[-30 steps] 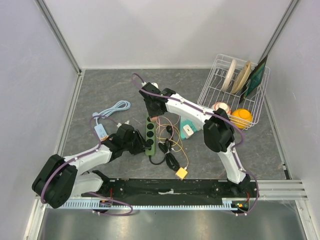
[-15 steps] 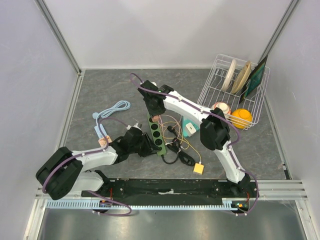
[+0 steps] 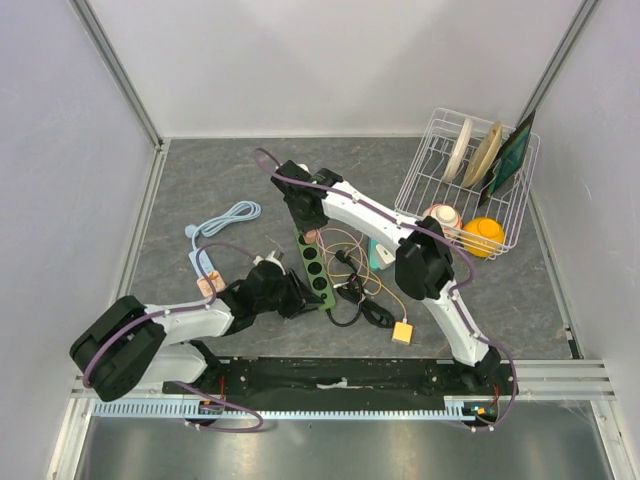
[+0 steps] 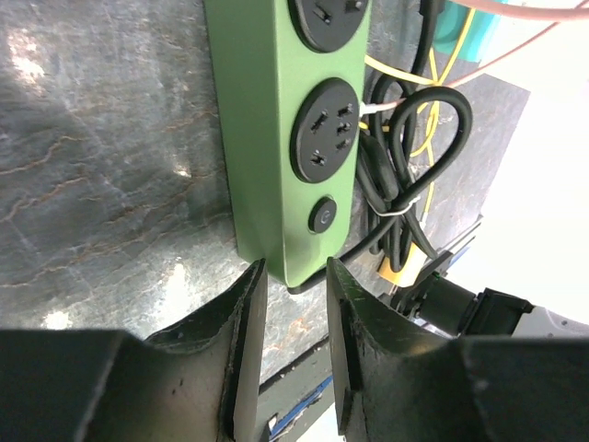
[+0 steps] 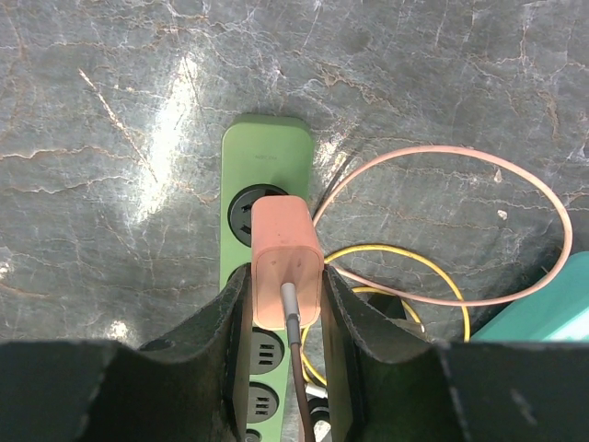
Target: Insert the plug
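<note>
A: Where's the plug [image 5: 286, 249]?
B: Pinched between the two fingers [image 5: 221, 331] of the right claw [image 5: 286, 281], one finger pressed on each side, its cable running back between them.
A: And over what?
B: The far end of the green power strip [image 5: 265, 152], right above its last round socket [image 5: 241, 212], which it half covers. Whether the pins are in, I can't tell.
A: The left claw [image 4: 293, 272]?
B: It sits low at the strip's near end, by the round switch button [image 4: 322, 217]. Its fingers [image 4: 241, 322] stand a narrow gap apart with the strip's end corner right at their tips; whether they clamp it, I can't tell.
A: So the two claws are at opposite ends?
B: Yes, from above the strip lies on the grey worktop [image 3: 200, 180] between them, slanted, with a tangle of black, yellow and pink cables [image 3: 350, 285] just to its right.
</note>
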Available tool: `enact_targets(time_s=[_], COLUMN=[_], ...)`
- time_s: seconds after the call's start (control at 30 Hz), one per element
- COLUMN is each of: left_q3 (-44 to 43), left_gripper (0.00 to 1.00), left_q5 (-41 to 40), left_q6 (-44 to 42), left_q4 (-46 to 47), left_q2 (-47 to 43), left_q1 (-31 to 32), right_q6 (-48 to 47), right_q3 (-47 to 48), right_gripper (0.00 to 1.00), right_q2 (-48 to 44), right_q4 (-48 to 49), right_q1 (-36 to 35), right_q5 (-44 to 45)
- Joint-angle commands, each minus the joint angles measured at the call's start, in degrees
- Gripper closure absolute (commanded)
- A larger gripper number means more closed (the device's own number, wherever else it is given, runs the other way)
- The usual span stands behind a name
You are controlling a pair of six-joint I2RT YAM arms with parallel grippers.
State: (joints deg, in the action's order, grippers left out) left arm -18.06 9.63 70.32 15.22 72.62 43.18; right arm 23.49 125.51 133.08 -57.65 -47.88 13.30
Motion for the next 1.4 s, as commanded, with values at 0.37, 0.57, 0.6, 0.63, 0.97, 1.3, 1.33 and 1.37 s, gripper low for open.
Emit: enact_targets(time_s=[0.37,0.57,0.6,0.63,0.97,1.3,1.33,1.37], left_q3=[2.1,5.4,6.2,6.5,5.2,3.9,3.8,3.5], left_gripper=[0.61,0.62,0.62,0.61,0.61,0.61,0.61,0.61], left_q5=[-3.1,-6.6,-8.6,-9.4,-15.2,-15.4,-15.3,-15.3], left_q6=[4.1,4.6,4.2,4.0,1.1,0.3,0.3,0.3], left_q4=[1.9,2.6,2.5,1.7,-5.3,-5.9,-6.0,-6.1], left_q2=[-5.1,-8.4,-9.2,-10.7,-16.9,-15.7,-15.4,-15.3], left_q1=[0.5,0.5,0.5,0.5,0.4,0.4,0.4,0.3], right_q6=[-0.6,-0.9,-0.9,-1.2,-3.0,-4.4,-4.6,-4.8], right_q3=[-7.9,-8.5,-8.9,-9.7,-20.9,-22.6,-21.0,-20.6], right_gripper=[1.0,1.0,1.0,1.0,1.0,1.0,1.0,1.0], right_q2=[3.8,4.0,3.7,3.4,-1.1,0.3,1.0,1.3], right_q4=[1.4,3.4,4.6,5.4,14.7,17.5,17.4,17.4], right_q1=[-3.7,-2.5,-2.0,-1.4,-1.0,-1.0,-1.0,-1.0], right_q5=[6.0,4.5,4.5,4.7,4.3,4.6,5.0,5.0])
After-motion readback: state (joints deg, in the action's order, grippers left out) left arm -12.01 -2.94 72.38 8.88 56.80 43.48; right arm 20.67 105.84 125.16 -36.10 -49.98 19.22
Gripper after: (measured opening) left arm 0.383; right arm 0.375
